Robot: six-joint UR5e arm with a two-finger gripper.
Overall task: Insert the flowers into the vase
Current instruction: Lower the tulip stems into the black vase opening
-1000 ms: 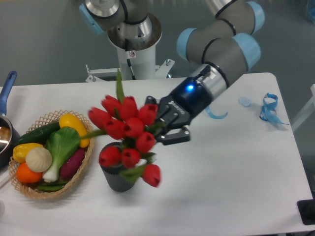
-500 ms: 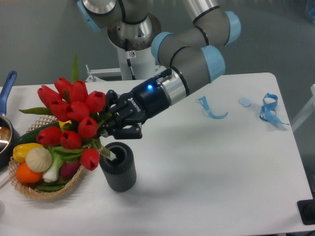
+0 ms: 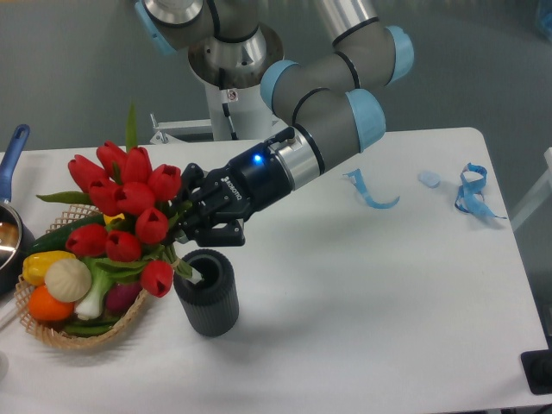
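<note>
The flowers (image 3: 125,207), a bunch of red tulip buds with green stems and leaves, lean out to the left over the basket. Their stems run down to the right, and the stem ends hover above the mouth of the vase (image 3: 208,293), a short dark ribbed cylinder standing upright on the white table. My gripper (image 3: 197,222) is shut on the stems just above the vase's left rim, with the arm coming in from the upper right.
A wicker basket (image 3: 52,332) of toy vegetables sits at the left, right beside the vase and under the buds. A pot with a blue handle (image 3: 10,155) is at the far left edge. Blue ribbons (image 3: 470,191) lie at the back right.
The bunch swung from over the vase up and left, tilting the buds over the basket and uncovering the vase. In the last half second it barely shifted.
</note>
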